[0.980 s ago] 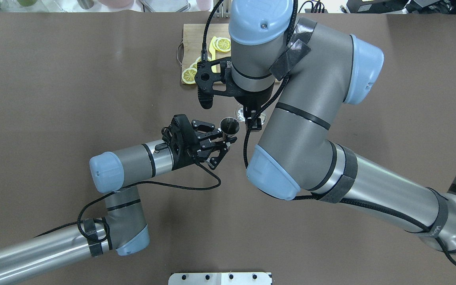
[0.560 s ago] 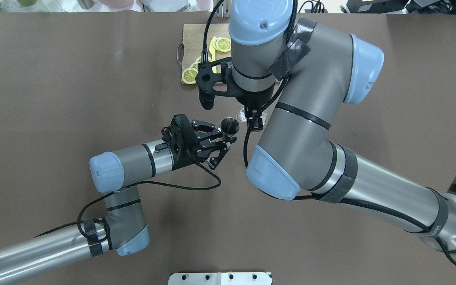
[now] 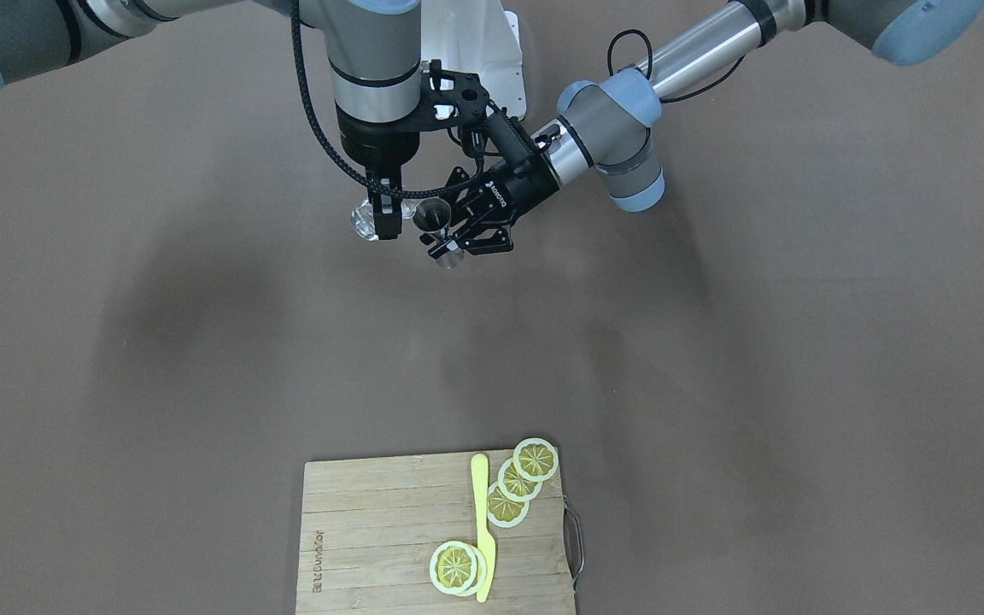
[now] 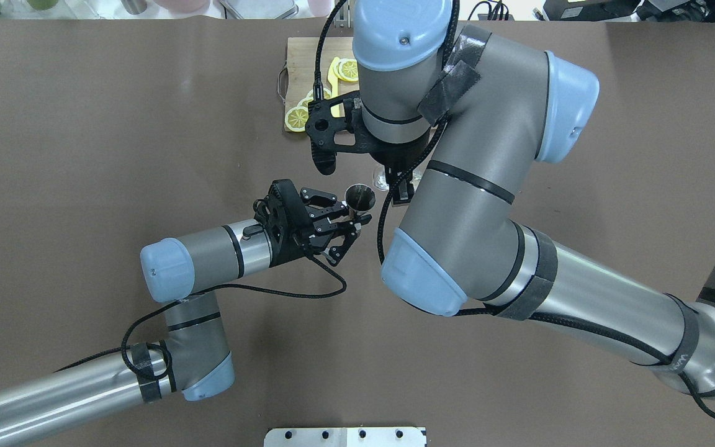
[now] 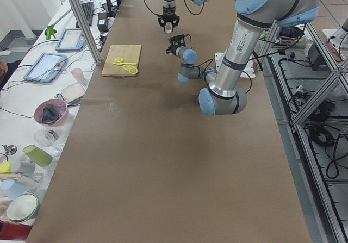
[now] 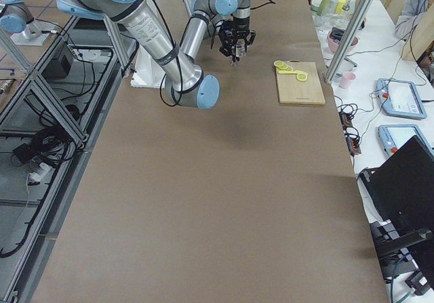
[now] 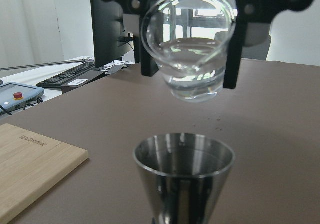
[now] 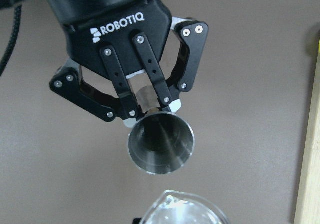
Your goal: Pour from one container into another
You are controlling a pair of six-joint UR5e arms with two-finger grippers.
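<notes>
Left wrist-mounted: glass (image 7: 189, 48) tilted just above jigger (image 7: 184, 166), liquid inside — right gripper (image 7: 190, 81) pinching it.
Right wrist-mounted: left gripper (image 8: 148, 102) clamped on jigger waist, bowl looks empty.
Progress: both held aloft, lined up — no stream seen, pour itself left.

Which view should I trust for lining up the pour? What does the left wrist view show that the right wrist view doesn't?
Only the left wrist view: the glass hanging above the jigger, clear liquid in it, the right gripper clamping its sides, no stream falling. Only the right wrist view: the left gripper shut on the jigger's waist, and the inside of its bowl. Both: the jigger's open rim and the glass.
</notes>
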